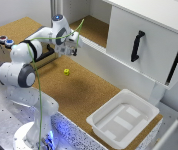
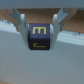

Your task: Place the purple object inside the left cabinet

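Gripped tight in the end effector (image 2: pixel 39 31), the purple object (image 2: pixel 39 37) is held just before the left cabinet (image 1: pixel 91 27), in front of its low front panel.

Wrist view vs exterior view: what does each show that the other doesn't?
Wrist only: the purple object, a dark cube with yellow marks, sits clamped between the fingers, with a white panel below it.

Exterior only: the arm, the yellow piece on the cork table, the white bin, the door with a black handle, and the left cabinet. The cube cannot be made out there.

Both: the gripper, and cork surfacing.
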